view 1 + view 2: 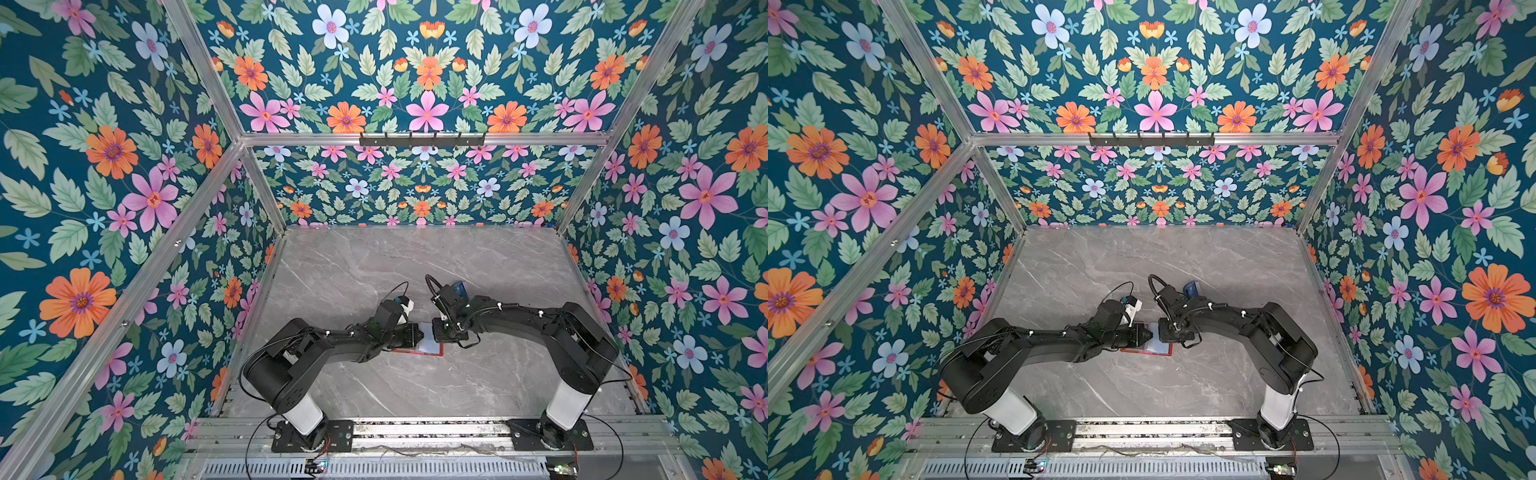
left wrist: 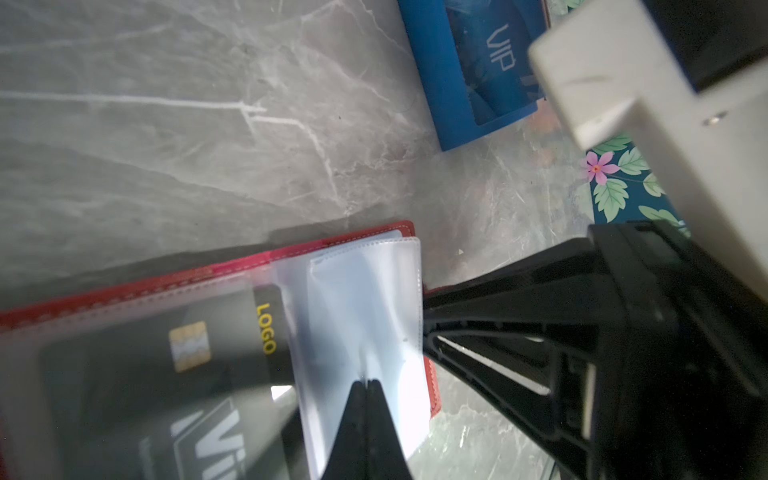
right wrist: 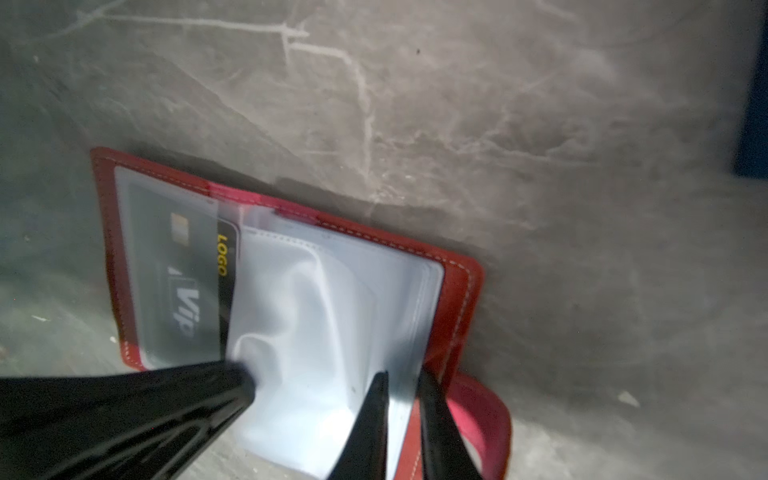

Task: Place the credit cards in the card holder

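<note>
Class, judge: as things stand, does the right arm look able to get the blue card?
Probably not yet: the right gripper is closing on the clear sleeve. The blue card stands close by in its stand.

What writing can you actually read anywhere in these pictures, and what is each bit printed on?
"LOGO": yellow, on the black card in a clear sleeve of the red card holder.
"Vip": white, on that same black card.
"VIP": pale, on the blue card in the blue stand.
Nothing else is readable; a mark beside that "VIP" is cut off.
</note>
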